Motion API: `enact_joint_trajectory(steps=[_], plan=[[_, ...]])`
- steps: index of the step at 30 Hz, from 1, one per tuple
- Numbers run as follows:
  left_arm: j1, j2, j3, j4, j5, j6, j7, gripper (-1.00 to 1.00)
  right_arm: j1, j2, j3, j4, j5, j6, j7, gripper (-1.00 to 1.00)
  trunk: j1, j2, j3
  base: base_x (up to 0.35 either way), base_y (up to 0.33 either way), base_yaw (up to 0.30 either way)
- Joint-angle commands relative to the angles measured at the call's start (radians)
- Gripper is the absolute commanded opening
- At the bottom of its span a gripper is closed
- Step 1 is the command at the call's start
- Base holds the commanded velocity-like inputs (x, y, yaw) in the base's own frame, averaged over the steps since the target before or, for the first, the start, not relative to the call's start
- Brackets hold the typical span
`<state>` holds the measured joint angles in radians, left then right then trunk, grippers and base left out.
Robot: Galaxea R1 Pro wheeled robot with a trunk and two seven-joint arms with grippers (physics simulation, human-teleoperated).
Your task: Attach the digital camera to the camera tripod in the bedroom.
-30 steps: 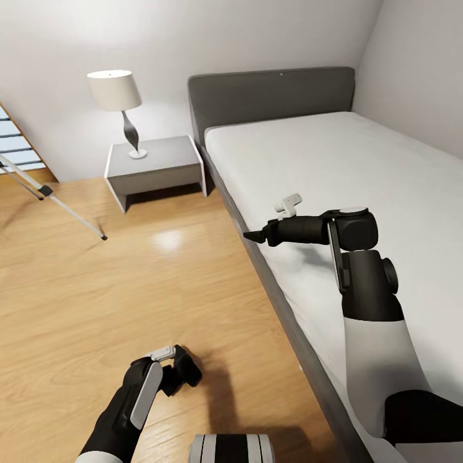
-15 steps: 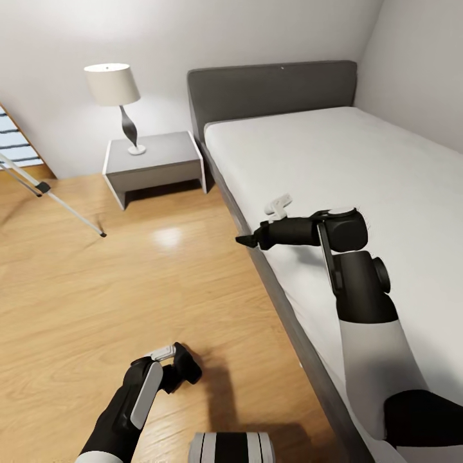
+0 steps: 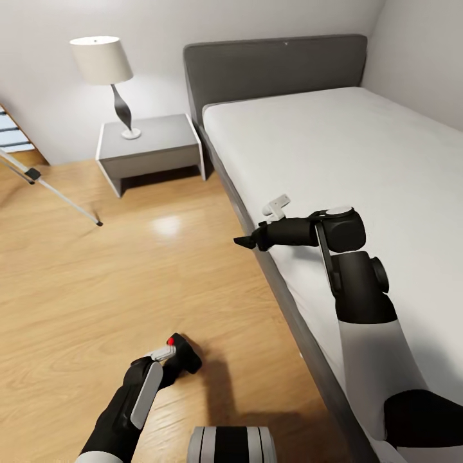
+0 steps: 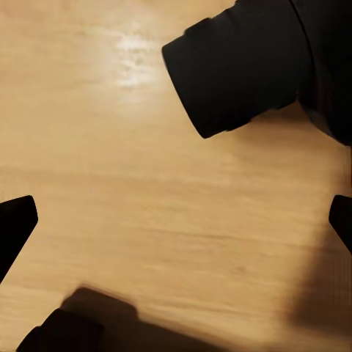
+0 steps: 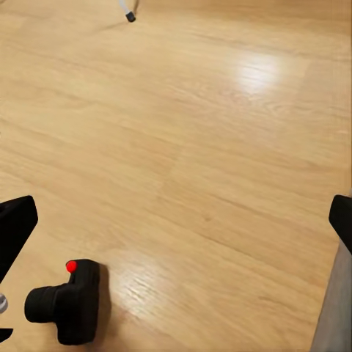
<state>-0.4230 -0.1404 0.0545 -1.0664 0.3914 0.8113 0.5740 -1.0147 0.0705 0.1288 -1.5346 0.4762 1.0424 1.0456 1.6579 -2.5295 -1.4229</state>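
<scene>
Head view shows the digital camera (image 3: 184, 358) lying on the wood floor (image 3: 96, 289), just beside the left gripper (image 3: 172, 361), whose fingers are spread wide. Right gripper (image 3: 247, 242), also wide, hangs over the bed (image 3: 360, 161) edge. Near the nightstand (image 3: 149, 149) with lamp (image 3: 103, 64), a camera tripod (image 3: 54, 193) leg reaches the floor.

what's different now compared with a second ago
The head camera has shifted, so the bed, nightstand and lamp sit differently in frame. The digital camera by the left gripper now shows its red button. The right gripper reaches a bit further left. The camera tripod leg stays planted.
</scene>
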Motion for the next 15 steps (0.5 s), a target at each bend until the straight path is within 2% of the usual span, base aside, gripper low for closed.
enact_joint_trajectory(steps=[1,11,15], plan=[[0.000,-0.001,0.001,-0.001,0.011,0.002,0.009,1.00,-0.001,0.001,0.000,-0.001,0.010,0.005,0.010,1.00,0.000,-0.001,-0.005,0.000,0.000,0.000],[0.000,-0.001,0.001,-0.001,0.011,0.002,0.009,1.00,-0.001,0.000,0.000,-0.001,0.010,0.005,0.010,1.00,0.005,-0.003,-0.043,0.000,0.000,0.000],[0.000,-0.001,0.001,-0.001,0.011,0.002,0.009,1.00,-0.001,0.000,0.000,-0.002,0.010,0.005,0.010,1.00,0.005,-0.003,-0.043,0.000,0.000,0.000]])
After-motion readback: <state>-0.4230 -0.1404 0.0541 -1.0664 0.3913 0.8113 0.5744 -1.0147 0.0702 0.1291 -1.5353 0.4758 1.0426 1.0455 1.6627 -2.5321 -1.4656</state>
